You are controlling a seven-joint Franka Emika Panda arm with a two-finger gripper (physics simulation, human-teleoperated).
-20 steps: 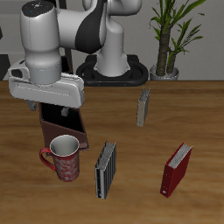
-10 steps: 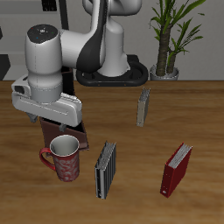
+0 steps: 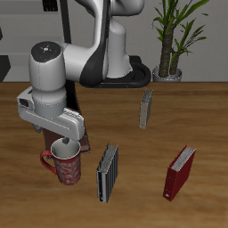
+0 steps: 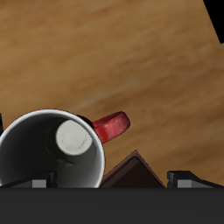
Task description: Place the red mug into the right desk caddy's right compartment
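The red mug (image 3: 67,163) is standing upright near the desk's front edge, a glazed cylinder with pale speckled floral marks and a loop handle (image 4: 112,128) sticking out to one side. In the wrist view its whitish inside (image 4: 51,157) is showing as a smooth round well with a pale disc at the bottom.

The gripper (image 3: 64,142) is hanging directly over the mug's rim, its white housing covering most of the right desk caddy (image 3: 82,136), a dark maroon-brown box lying just behind the mug; only a corner is showing. The jaws are standing wide open.

On the wood-grained desk (image 3: 205,116), a grey ribbed book (image 3: 107,173) is standing just beside the mug, a red book (image 3: 179,173) is standing well apart, and another thin grey book (image 3: 146,109) is standing farther back. A potted plant (image 3: 169,40) is sitting at the far edge. Bare desk is lying open between the books.
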